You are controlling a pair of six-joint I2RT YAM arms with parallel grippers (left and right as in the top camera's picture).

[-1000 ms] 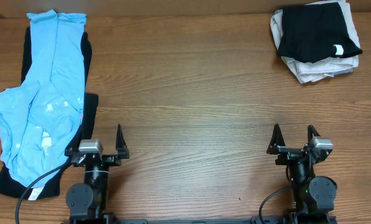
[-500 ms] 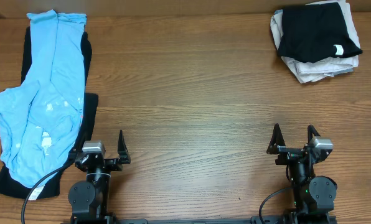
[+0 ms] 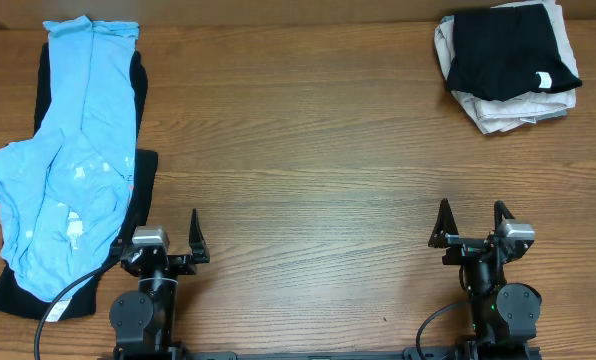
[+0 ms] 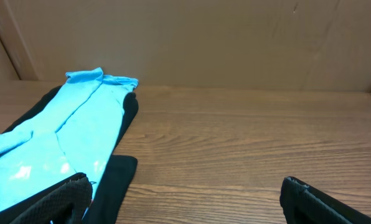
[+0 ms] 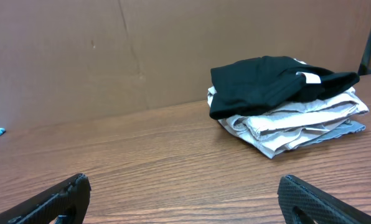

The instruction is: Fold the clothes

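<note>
The clothes lie in two groups. A light blue garment (image 3: 73, 170) (image 4: 67, 137) sprawls crumpled at the left, on top of a black garment (image 3: 143, 185) (image 4: 114, 180). At the far right corner a folded black garment with a small white label (image 3: 498, 50) (image 5: 266, 81) tops a stack of pale folded clothes (image 3: 508, 108) (image 5: 297, 121). My left gripper (image 3: 158, 238) (image 4: 182, 196) stands open and empty at the near edge, its left finger just over the black cloth's edge. My right gripper (image 3: 470, 218) (image 5: 184, 190) is open and empty over bare wood.
The wooden table (image 3: 308, 150) runs between the two groups. A brown wall (image 4: 204, 37) rises behind the far edge. Both arm bases sit at the near edge.
The left gripper has drawn back slightly toward the near edge and then held still. The right arm and the clothes have not moved.
</note>
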